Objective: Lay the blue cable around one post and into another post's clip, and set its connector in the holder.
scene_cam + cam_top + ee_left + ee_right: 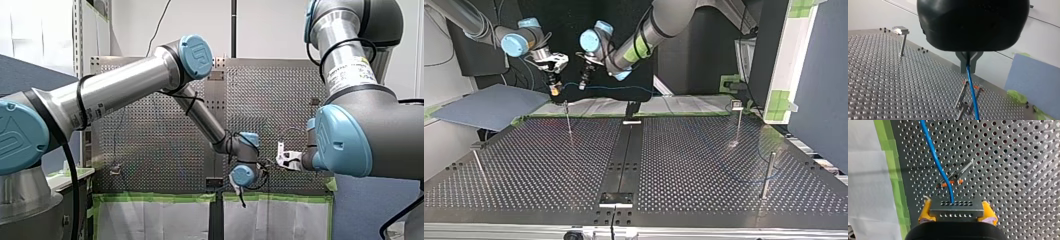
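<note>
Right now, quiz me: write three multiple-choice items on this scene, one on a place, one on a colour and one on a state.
1. The orange-tipped post stands:
A) between my right gripper's fingers
B) ahead of that gripper, where the cable crosses it
C) behind that gripper

2. My right gripper's pads are:
A) black
B) blue
C) yellow

3. My left gripper is:
A) open and empty
B) shut on the cable
C) shut on a post

Answers:
1 B: the right wrist view shows the post past the fingertips, with the cable passing over it.
2 C: yellow shows at both sides of the grip.
3 B: the left wrist view shows its fingers closed, with the cable running out from between them.
</note>
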Controlling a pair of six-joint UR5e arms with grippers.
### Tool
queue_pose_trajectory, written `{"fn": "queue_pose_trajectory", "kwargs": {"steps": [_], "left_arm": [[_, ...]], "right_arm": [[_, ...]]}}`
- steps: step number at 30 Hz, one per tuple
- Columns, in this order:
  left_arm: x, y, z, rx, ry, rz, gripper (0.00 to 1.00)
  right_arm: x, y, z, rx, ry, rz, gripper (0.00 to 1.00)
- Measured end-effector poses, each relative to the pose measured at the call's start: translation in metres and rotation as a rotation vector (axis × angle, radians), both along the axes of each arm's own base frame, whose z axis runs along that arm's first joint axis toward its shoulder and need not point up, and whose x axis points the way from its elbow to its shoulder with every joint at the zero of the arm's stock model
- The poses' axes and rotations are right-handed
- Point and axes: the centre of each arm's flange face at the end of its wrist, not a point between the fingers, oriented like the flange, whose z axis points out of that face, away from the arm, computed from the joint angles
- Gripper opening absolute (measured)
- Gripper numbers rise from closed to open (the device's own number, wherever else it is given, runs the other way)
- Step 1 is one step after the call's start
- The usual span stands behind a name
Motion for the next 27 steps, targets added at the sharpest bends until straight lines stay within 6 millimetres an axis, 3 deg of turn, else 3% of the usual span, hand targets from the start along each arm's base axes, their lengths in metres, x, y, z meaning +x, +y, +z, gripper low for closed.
{"fn": "queue_pose_trajectory", "kwargs": {"steps": [4,11,27], "left_arm": [[-0.001,-0.009,0.003,-0.006,-0.005,-0.009,0.00],[-0.005,-0.021,-0.012,0.020,0.016,-0.024,0.00],[0.004,-0.032,0.003,-0.001,-0.001,0.003,0.00]], "right_arm": [[-0.004,-0.002,-0.001,0.001,-0.004,-0.008,0.00],[-0.012,-0.009,0.000,-0.014,-0.030,-0.024,0.00],[-0.027,-0.020,0.003,-0.020,-0.115,-0.013,0.00]]}}
